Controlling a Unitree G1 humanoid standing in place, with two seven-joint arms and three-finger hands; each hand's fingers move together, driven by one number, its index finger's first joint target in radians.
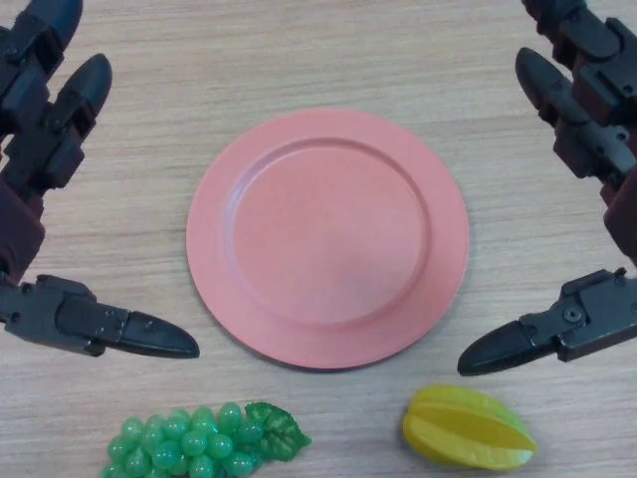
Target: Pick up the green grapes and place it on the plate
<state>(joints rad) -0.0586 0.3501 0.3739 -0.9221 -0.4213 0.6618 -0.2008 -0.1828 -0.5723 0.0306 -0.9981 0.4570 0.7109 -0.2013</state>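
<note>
My desk [318, 60] is pale wood with fine grey-brown grain. On it the plate [328, 237] is plain salmon pink. Below the plate, the green grapes [184, 446] carry a darker green leaf, and the starfruit [466, 428] is yellow. My hands are black.

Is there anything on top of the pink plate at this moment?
Nothing lies on the pink plate; its whole surface shows bare. The green grapes and the yellow star fruit lie on the wooden table nearer the robot.
</note>
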